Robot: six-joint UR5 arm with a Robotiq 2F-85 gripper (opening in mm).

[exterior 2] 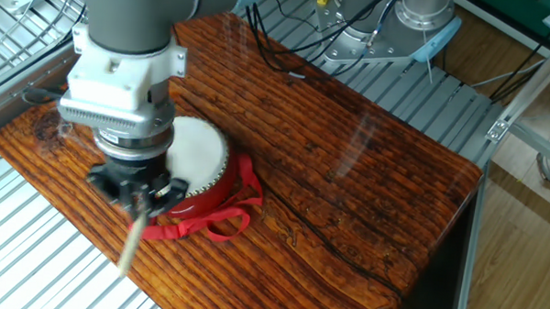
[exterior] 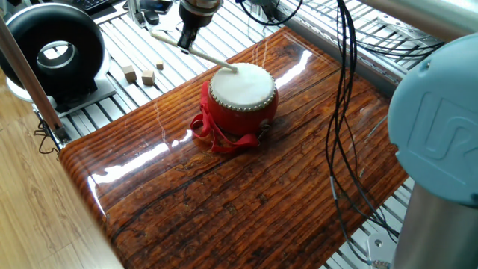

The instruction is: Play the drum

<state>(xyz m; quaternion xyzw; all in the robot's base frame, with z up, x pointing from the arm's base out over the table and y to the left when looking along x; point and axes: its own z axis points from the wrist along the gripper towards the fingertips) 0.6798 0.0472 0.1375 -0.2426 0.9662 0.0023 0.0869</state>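
The small red drum [exterior: 240,99] with a cream-white skin and red ribbon loops sits on the wooden board; it also shows in the other fixed view [exterior 2: 201,161], partly hidden by the arm. My gripper [exterior: 187,35] is shut on a pale wooden drumstick [exterior: 196,51]. It hangs beyond the drum's far left side, above the slatted table. The stick's far tip reaches the far edge of the skin. In the other fixed view the gripper [exterior 2: 136,194] is blurred, with the stick [exterior 2: 133,237] pointing down toward the camera.
A large black ring-shaped device [exterior: 51,51] stands at the far left. Small wooden blocks [exterior: 139,74] lie on the slatted table. Black cables [exterior: 343,112] hang at the right beside the grey-blue robot base [exterior: 437,134]. The wooden board [exterior: 246,187] covers most of the table.
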